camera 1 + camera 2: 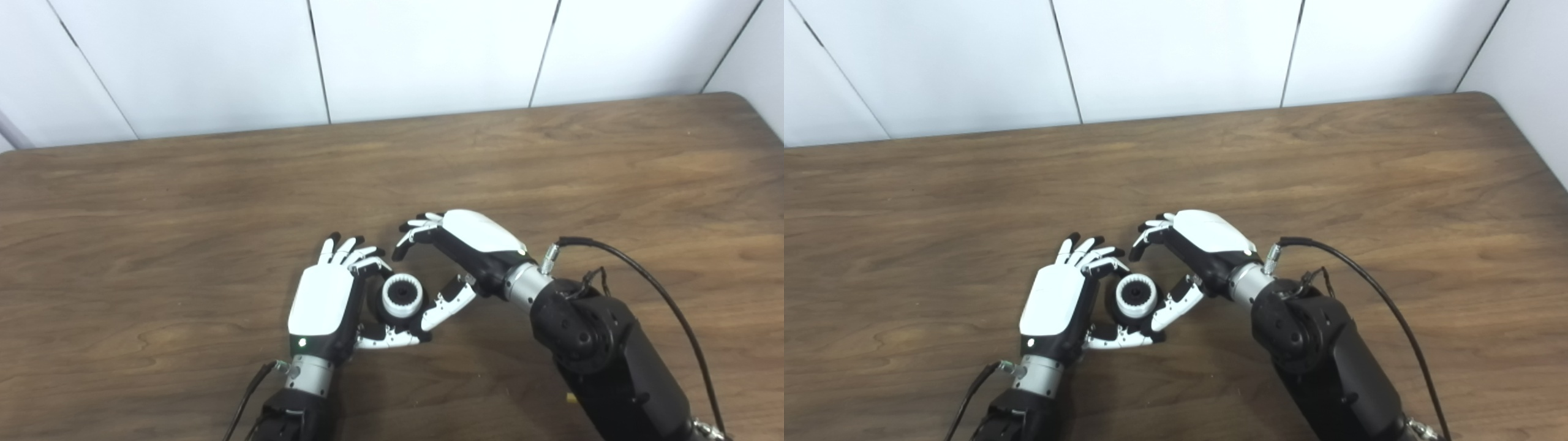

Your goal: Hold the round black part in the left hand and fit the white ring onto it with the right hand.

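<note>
**White ring seated on round black part between two hands**

White ring [402,294] sits on top of the round black part [392,313], toothed around its inner rim with a dark centre. The pair rests low on the brown wooden table [184,202], near its front middle.

The left hand [323,300] cups the black part from the left, fingers spread upward and thumb curled under it; contact looks likely but cannot be confirmed. The right hand [1195,248] holds nothing, fingers curled apart above the ring, thumb reaching toward it.

Both views agree; the right eye view shows slightly more of the right forearm's cable [1360,269].
</note>
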Tool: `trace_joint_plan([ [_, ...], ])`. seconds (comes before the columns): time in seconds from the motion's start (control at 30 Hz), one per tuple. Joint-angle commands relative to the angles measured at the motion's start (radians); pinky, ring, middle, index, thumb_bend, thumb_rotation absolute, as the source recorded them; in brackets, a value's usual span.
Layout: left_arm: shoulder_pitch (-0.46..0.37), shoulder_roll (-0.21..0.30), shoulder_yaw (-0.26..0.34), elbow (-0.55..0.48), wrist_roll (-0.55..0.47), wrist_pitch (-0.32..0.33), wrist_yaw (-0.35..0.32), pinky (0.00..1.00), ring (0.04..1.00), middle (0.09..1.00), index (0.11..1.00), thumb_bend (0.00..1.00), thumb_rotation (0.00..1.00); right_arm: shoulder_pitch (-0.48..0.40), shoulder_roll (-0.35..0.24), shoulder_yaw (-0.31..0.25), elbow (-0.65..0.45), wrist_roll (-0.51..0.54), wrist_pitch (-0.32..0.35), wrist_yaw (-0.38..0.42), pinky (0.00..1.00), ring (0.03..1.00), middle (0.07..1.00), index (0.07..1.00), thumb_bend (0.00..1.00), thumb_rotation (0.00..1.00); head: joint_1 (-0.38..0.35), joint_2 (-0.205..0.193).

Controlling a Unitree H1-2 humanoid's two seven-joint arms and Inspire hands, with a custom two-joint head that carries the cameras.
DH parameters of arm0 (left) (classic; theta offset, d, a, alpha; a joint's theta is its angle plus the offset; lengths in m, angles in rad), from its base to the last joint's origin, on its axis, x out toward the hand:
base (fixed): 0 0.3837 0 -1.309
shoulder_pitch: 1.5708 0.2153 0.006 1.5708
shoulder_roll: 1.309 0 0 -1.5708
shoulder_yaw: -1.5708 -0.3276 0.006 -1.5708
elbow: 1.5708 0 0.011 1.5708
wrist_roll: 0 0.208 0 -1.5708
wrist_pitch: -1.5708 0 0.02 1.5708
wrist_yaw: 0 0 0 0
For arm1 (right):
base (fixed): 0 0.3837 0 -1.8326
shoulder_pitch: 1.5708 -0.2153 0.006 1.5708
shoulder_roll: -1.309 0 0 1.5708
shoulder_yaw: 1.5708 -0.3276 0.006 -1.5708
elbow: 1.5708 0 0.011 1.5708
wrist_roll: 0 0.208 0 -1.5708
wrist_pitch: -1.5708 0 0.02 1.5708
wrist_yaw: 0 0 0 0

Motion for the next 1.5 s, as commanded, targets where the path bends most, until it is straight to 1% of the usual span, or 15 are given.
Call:
trace_joint_plan([
  [0.0, 0.066, -0.003, -0.017, 0.056, -0.012, 0.003, 0.022, 1.00, 0.907, 0.786, 0.482, 0.52, 0.05, -0.027, -0.015, -0.023, -0.038, -0.001, -0.011, -0.003, 1.00, 0.966, 0.903, 0.714, 1.00, 0.26, 0.000, 0.001],
  [0.17, 0.061, -0.002, -0.015, 0.060, -0.010, 0.006, 0.022, 1.00, 0.903, 0.783, 0.482, 0.52, 0.05, -0.021, -0.043, -0.050, -0.058, 0.012, -0.018, 0.001, 1.00, 0.959, 0.894, 0.719, 1.00, 0.25, -0.003, 0.000],
  [0.3, 0.059, -0.002, -0.008, 0.056, -0.020, 0.014, 0.005, 1.00, 0.901, 0.781, 0.483, 0.52, 0.05, -0.018, -0.059, -0.070, -0.081, 0.010, 0.002, 0.021, 1.00, 0.954, 0.895, 0.723, 1.00, 0.26, -0.006, -0.001],
  [0.37, 0.059, 0.001, -0.005, 0.055, -0.021, 0.014, 0.003, 1.00, 0.900, 0.780, 0.485, 0.52, 0.06, -0.015, -0.064, -0.077, -0.089, 0.005, 0.011, 0.030, 1.00, 0.958, 0.902, 0.729, 1.00, 0.26, -0.006, -0.002],
  [0.47, 0.058, 0.008, -0.005, 0.051, -0.014, 0.016, -0.004, 1.00, 0.902, 0.783, 0.490, 0.52, 0.06, -0.009, -0.067, -0.086, -0.087, 0.007, 0.001, 0.021, 1.00, 0.950, 0.898, 0.723, 1.00, 0.27, -0.002, -0.003],
  [0.57, 0.057, 0.014, -0.004, 0.038, -0.005, 0.033, -0.031, 1.00, 0.911, 0.800, 0.494, 0.52, 0.07, -0.007, -0.063, -0.093, -0.084, 0.010, -0.001, 0.015, 1.00, 0.948, 0.894, 0.720, 1.00, 0.28, 0.001, -0.005],
  [0.6, 0.057, 0.016, -0.004, 0.032, 0.001, 0.043, -0.044, 1.00, 0.916, 0.807, 0.566, 0.70, 0.11, -0.007, -0.060, -0.094, -0.081, 0.010, -0.003, 0.012, 1.00, 0.948, 0.892, 0.719, 1.00, 0.28, 0.003, -0.007],
  [0.63, 0.056, 0.019, -0.005, 0.028, 0.006, 0.051, -0.055, 1.00, 0.923, 0.818, 0.625, 0.81, 0.15, -0.007, -0.058, -0.095, -0.079, 0.011, -0.004, 0.010, 1.00, 0.947, 0.892, 0.720, 1.00, 0.28, 0.003, -0.007],
  [0.73, 0.053, 0.025, -0.002, 0.019, 0.008, 0.059, -0.072, 1.00, 0.932, 0.841, 0.720, 0.93, 0.21, -0.008, -0.050, -0.095, -0.072, 0.010, -0.006, 0.004, 1.00, 0.950, 0.890, 0.722, 1.00, 0.29, 0.005, -0.009],
  [0.8, 0.052, 0.029, 0.001, 0.019, 0.005, 0.057, -0.070, 1.00, 0.934, 0.852, 0.771, 0.97, 0.24, -0.009, -0.044, -0.093, -0.067, 0.007, -0.006, 0.000, 1.00, 0.950, 0.889, 0.722, 1.00, 0.29, 0.007, -0.011],
  [0.93, 0.050, 0.033, 0.011, 0.024, -0.002, 0.049, -0.050, 1.00, 0.937, 0.866, 0.864, 1.00, 0.28, -0.009, -0.037, -0.090, -0.061, 0.005, -0.004, -0.004, 1.00, 0.949, 0.890, 0.726, 1.00, 0.30, 0.011, -0.014],
  [1.0, 0.049, 0.036, 0.017, 0.023, -0.012, 0.043, -0.045, 1.00, 0.940, 0.870, 0.870, 1.00, 0.29, -0.008, -0.033, -0.089, -0.056, 0.005, -0.004, -0.008, 1.00, 0.949, 0.891, 0.727, 1.00, 0.31, 0.013, -0.016],
  [1.17, 0.046, 0.045, 0.026, 0.004, -0.006, 0.061, -0.075, 1.00, 0.954, 0.890, 0.897, 1.00, 0.33, -0.007, -0.020, -0.090, -0.039, 0.005, -0.011, -0.024, 1.00, 0.949, 0.891, 0.724, 1.00, 0.30, 0.019, -0.023],
  [1.33, 0.044, 0.058, 0.040, -0.024, -0.010, 0.073, -0.112, 1.00, 0.971, 0.924, 0.980, 1.00, 0.35, -0.013, -0.011, -0.088, -0.018, 0.008, -0.021, -0.047, 1.00, 0.945, 0.884, 0.723, 1.00, 0.31, 0.026, -0.030],
  [1.47, 0.044, 0.074, 0.059, -0.047, -0.039, 0.066, -0.116, 1.00, 0.971, 0.931, 0.999, 1.00, 0.35, -0.011, -0.001, -0.087, -0.003, 0.013, -0.023, -0.068, 1.00, 0.948, 0.885, 0.723, 1.00, 0.30, 0.037, -0.037],
])
